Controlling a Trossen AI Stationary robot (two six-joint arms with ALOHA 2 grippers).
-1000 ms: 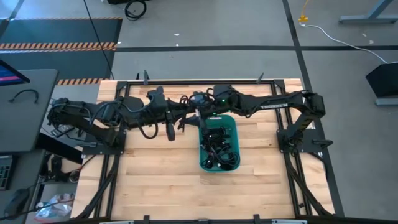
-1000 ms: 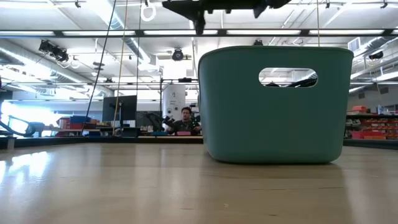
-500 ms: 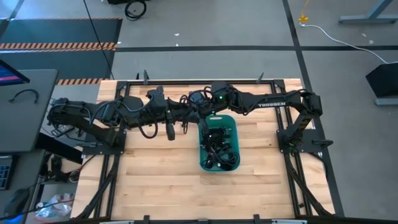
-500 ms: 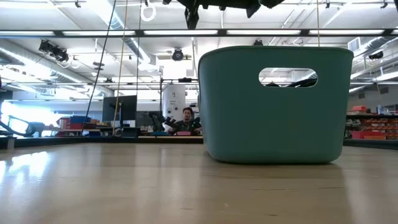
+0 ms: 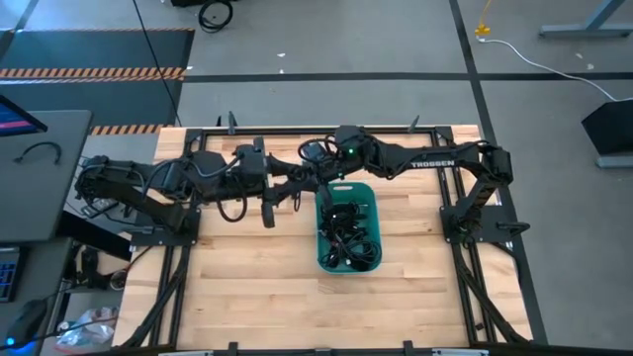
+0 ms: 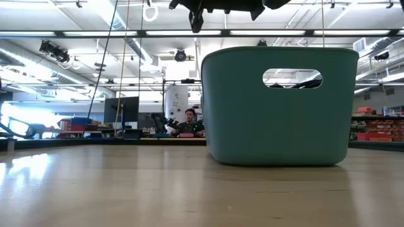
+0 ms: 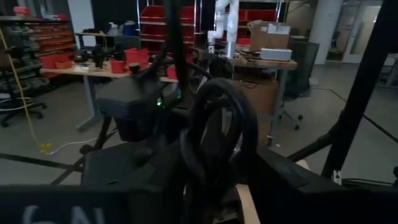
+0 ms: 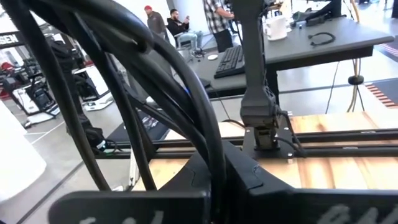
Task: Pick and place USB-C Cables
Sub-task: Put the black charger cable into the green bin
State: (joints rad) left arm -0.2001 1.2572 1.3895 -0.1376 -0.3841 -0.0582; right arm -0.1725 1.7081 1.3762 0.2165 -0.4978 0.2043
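Note:
A teal tub [image 5: 371, 259] stands mid-table with several black USB-C cables [image 5: 346, 229] heaped inside. Above its far left corner my two grippers meet. My right gripper [image 5: 316, 166] comes in from the right and is shut on one looped black cable bundle [image 7: 217, 134]. My left gripper [image 5: 300, 186] comes in from the left, its fingers standing apart on either side of that same loop. Whether they touch it I cannot tell. In the low view both grippers show only as dark shapes [image 6: 197, 11] above the tub [image 6: 278, 107]. My right gripper pinches the strands of the looped bundle [image 8: 208, 146] between its two fingers. The strands run up and away past the camera. The bundle is lifted clear of the table and the tub. Which part of the loop the fingers have, the strands themselves hide.
Bare wood lies to the near side and on both sides of the tub [image 5: 237, 287]. The black frame rails [image 5: 297, 129] run along the table's far edge. People sit at desks in the room behind the table [image 6: 188, 120].
The two grippers, seen as dark shapes at the top of the low view, have hardly moved. The tub and the cables in it have stayed put.

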